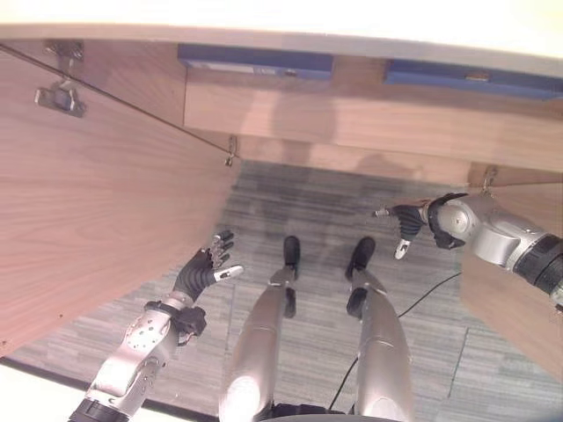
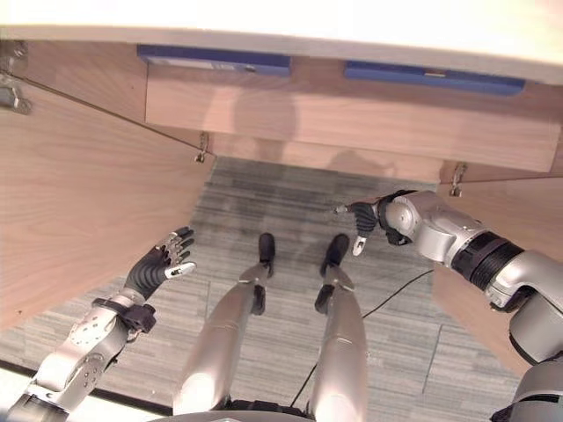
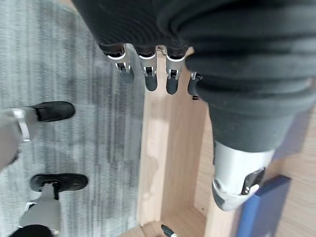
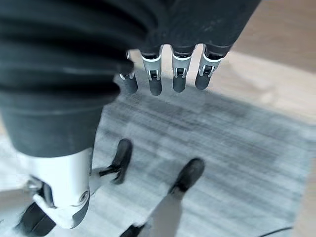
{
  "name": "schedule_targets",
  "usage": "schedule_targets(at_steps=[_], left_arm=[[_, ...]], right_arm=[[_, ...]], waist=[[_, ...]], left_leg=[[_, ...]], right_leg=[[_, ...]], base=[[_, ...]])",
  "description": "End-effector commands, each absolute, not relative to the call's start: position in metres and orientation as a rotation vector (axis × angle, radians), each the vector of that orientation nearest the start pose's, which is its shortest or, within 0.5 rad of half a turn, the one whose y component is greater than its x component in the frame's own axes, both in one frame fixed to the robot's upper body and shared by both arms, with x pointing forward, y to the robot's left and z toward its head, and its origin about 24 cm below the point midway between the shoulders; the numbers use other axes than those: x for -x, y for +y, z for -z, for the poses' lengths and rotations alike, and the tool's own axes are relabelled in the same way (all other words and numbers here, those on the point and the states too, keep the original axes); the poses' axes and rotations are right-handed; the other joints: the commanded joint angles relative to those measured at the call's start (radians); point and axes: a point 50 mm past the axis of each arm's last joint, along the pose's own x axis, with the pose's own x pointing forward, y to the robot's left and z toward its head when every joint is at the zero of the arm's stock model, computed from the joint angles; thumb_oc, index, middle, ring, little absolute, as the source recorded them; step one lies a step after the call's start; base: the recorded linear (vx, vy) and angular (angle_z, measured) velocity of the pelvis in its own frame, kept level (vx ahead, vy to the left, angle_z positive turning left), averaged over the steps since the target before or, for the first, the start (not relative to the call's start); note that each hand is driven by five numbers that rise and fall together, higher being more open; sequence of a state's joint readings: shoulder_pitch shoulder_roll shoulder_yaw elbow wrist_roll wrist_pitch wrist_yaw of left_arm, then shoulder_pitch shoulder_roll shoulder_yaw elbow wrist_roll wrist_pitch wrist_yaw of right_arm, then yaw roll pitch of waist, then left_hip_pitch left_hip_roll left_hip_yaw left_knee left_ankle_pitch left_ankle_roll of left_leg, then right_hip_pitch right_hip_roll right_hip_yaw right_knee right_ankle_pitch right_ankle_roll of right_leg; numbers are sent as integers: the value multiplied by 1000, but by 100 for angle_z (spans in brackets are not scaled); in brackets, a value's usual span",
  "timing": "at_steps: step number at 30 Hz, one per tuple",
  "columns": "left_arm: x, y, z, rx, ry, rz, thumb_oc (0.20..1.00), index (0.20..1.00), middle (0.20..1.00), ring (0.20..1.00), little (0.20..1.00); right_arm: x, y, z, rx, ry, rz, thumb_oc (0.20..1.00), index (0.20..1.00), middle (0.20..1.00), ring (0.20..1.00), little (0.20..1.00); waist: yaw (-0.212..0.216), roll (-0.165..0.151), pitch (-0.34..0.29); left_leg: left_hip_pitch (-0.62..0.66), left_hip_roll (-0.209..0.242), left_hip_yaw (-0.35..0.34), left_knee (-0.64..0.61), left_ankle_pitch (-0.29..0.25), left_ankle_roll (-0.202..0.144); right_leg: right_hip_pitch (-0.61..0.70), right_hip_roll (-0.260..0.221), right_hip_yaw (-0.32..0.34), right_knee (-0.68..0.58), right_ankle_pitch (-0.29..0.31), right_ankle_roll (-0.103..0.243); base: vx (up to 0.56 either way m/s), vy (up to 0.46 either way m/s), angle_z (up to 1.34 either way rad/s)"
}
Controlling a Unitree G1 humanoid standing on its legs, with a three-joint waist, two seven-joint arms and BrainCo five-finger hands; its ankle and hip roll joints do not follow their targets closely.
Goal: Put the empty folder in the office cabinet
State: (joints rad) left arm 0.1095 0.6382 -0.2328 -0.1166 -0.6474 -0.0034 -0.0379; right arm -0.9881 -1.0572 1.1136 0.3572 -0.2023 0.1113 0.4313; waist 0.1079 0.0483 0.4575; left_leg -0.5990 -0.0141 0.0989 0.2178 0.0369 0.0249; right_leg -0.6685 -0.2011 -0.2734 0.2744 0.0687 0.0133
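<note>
Both hands are empty with fingers loosely spread. The left hand (image 1: 204, 271) hangs palm-out just beside the open left cabinet door (image 1: 97, 211), arm reaching up from low left. The right hand (image 1: 406, 221) comes in from the right, fingers drooping over the grey carpet (image 1: 299, 202), near the right door (image 1: 515, 308). Two blue folders (image 1: 255, 61) sit inside the cabinet (image 1: 352, 119), on its shelf.

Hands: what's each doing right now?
Left hand: open, holding nothing.
Right hand: open, holding nothing.
</note>
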Motion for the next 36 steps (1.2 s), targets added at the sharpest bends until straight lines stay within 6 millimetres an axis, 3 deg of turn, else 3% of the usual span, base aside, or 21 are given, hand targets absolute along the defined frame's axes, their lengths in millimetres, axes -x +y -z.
schedule_targets(at_steps=[1, 3, 6, 7, 8, 9, 10, 12, 13, 16, 17, 19, 22, 23, 25, 27, 31, 36], left_arm=[[-225, 214, -48, -114, 149, 282, 1000, 1000, 1000, 1000, 1000], [-226, 220, -38, -224, 205, 292, 1000, 1000, 1000, 1000, 1000], [-222, 235, -8, -257, 351, 256, 1000, 1000, 1000, 1000, 1000], [-222, 235, -7, -260, 352, 256, 1000, 1000, 1000, 1000, 1000], [-216, 245, 13, -273, 449, 219, 1000, 1000, 1000, 1000, 1000], [-211, 250, 27, -218, 505, 173, 1000, 1000, 1000, 1000, 1000], [-197, 252, 55, -101, 617, 95, 1000, 1000, 1000, 1000, 1000], [-197, 252, 55, -102, 617, 95, 1000, 1000, 1000, 1000, 1000], [-178, 247, 92, 75, 755, -42, 1000, 1000, 1000, 1000, 1000], [-146, 235, 136, 226, 972, -247, 1000, 1000, 1000, 1000, 1000], [-128, 234, 150, 201, 1084, -325, 1000, 1000, 1000, 1000, 1000], [-119, 235, 154, 191, 1129, -352, 1000, 1000, 1000, 1000, 1000], [-87, 235, 164, 162, 1261, -390, 1000, 1000, 1000, 1000, 1000], [-87, 234, 164, 162, 1262, -390, 1000, 1000, 1000, 1000, 1000], [-55, 229, 171, 158, 1378, -386, 1000, 1000, 1000, 1000, 1000], [-46, 225, 173, 161, 1406, -379, 1000, 1000, 1000, 1000, 1000], [-55, 219, 173, 133, 1387, -325, 1000, 1000, 1000, 1000, 1000], [-73, 216, 171, 57, 1339, -253, 1000, 1000, 1000, 1000, 1000]], right_arm=[[-362, -242, -144, 1801, 393, -547, 1000, 1000, 1000, 1000, 1000], [-368, -244, -136, 1818, 440, -521, 1000, 1000, 1000, 1000, 1000], [-373, -239, -111, 1773, 497, -507, 1000, 1000, 1000, 1000, 1000], [-373, -239, -109, 1770, 496, -508, 1000, 1000, 1000, 1000, 1000], [-372, -237, -84, 1699, 557, -491, 1000, 1000, 1000, 1000, 1000], [-368, -236, -68, 1632, 585, -480, 1000, 1000, 1000, 1000, 1000], [-360, -237, -42, 1490, 633, -443, 1000, 1000, 1000, 1000, 1000], [-359, -237, -42, 1490, 633, -442, 1000, 1000, 1000, 1000, 1000], [-346, -240, -14, 1273, 669, -342, 1000, 1000, 1000, 1000, 1000], [-316, -236, 30, 987, 730, -229, 1000, 1000, 1000, 1000, 1000], [-298, -228, 51, 912, 754, -200, 1000, 1000, 1000, 1000, 1000], [-290, -224, 60, 889, 770, -200, 1000, 1000, 1000, 1000, 1000], [-256, -221, 90, 741, 863, -178, 1000, 1000, 1000, 1000, 1000], [-256, -221, 90, 741, 863, -178, 1000, 1000, 1000, 1000, 1000], [-218, -224, 114, 645, 972, -170, 1000, 1000, 1000, 1000, 1000], [-199, -230, 124, 613, 1034, -144, 1000, 1000, 1000, 1000, 1000], [-161, -244, 139, 513, 1139, -30, 1000, 1000, 1000, 1000, 1000], [-136, -253, 146, 379, 1198, 109, 1000, 1000, 1000, 1000, 1000]], waist=[[13, -8, -36], [16, -13, -52], [21, -24, -74], [23, -26, -72], [24, -28, -91], [26, -31, -105], [22, -33, -134], [23, -33, -133], [12, -38, -162], [-17, -45, -195], [-43, -62, -206], [-52, -72, -216], [-82, -93, -265], [-82, -92, -265], [-102, -94, -323], [-113, -94, -355], [-143, -84, -410], [-164, -74, -416]], left_leg=[[48, 52, -8, -111, 37, -67], [83, 58, -13, -121, 37, -68], [155, 72, -20, -149, 44, -75], [161, 73, -20, -153, 45, -75], [190, 84, -14, -175, 80, -73], [221, 93, -15, -198, 94, -78], [258, 108, -15, -221, 109, -85], [261, 108, -15, -223, 110, -86], [288, 124, -15, -226, 121, -91], [310, 130, -16, -168, 83, -89], [338, 123, -8, -59, -1, -78], [349, 114, -15, 10, -25, -75], [405, 104, -13, 161, -77, -62], [405, 104, -12, 162, -78, -62], [493, 95, -26, 187, -91, -62], [538, 90, -31, 140, -100, -62], [651, 65, -14, -80, -197, -50], [689, 20, -29, -197, -183, -29]], right_leg=[[132, -17, -20, -16, -62, 100], [169, -5, -20, -30, -68, 95], [246, 21, -20, -69, -74, 89], [251, 23, -20, -72, -73, 88], [292, 41, -30, -113, -53, 76], [325, 57, -27, -143, -50, 73], [370, 81, -27, -178, -50, 68], [373, 82, -27, -180, -50, 68], [410, 102, -26, -209, -52, 63], [450, 109, -9, -217, -63, 52], [468, 96, 12, -209, -68, 44], [478, 93, 19, -209, -66, 39], [515, 96, 34, -220, -62, 31], [516, 96, 35, -220, -62, 31], [552, 114, 55, -250, -47, 37], [563, 121, 59, -269, -38, 45], [551, 117, 53, -288, 3, 71], [507, 92, 51, -290, 71, 103]], base=[[29, -87, 2], [39, -106, -2], [30, -107, -7], [-45, -109, -10], [-27, -116, -11], [-11, -201, -12], [42, -138, -8], [15, -80, -8], [30, -108, -7], [-4, -83, 0], [-49, -31, -9], [-19, -27, -11], [36, 5, -1], [82, 53, -20], [93, 93, -28], [42, 100, -27], [-59, 136, -19], [-214, 203, 11]])
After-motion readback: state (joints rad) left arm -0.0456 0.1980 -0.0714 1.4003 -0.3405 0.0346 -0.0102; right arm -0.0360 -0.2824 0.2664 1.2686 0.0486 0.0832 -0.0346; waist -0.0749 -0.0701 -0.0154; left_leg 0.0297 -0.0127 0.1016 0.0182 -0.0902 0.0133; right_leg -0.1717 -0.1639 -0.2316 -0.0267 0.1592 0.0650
